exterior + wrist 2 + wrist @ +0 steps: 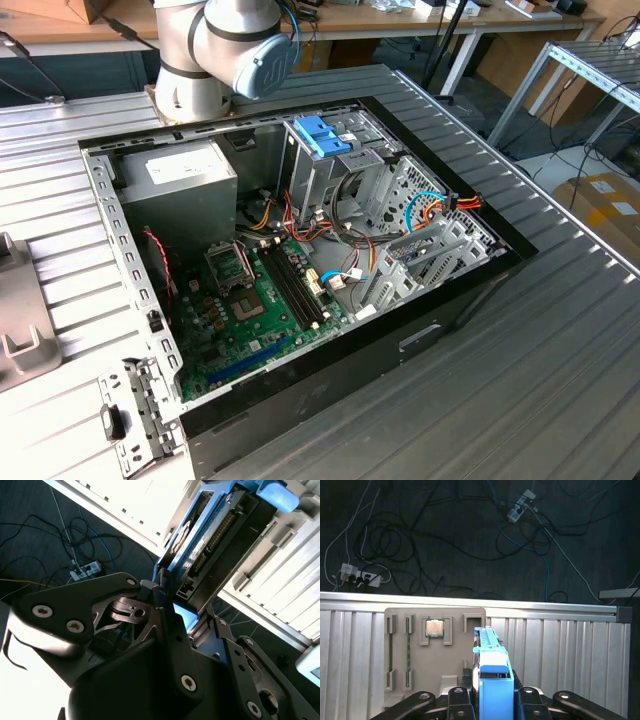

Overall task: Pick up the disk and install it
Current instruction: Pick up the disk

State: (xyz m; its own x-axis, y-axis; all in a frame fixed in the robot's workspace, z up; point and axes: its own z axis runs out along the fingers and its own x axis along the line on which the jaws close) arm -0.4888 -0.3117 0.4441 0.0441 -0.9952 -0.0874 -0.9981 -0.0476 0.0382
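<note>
Ribbed metal table (560,330) — open computer case (330,372) on it, grey tray (455,660), metal bracket (135,415) beside case.

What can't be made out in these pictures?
Exterior view: top edge cuts off the grey robot arm.
First wrist view: flat dark disk with blue plastic rails, gripped in the black tool, stands edge-on; label hidden.
Second wrist view: tool fingers cover the disk's near end.

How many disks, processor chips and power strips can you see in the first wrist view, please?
Dark flat hard disk with blue plastic side rails: 1
Square metal-topped processor chip on the grey tray: 1
White plastic power strips: 2
Total: 4
</note>
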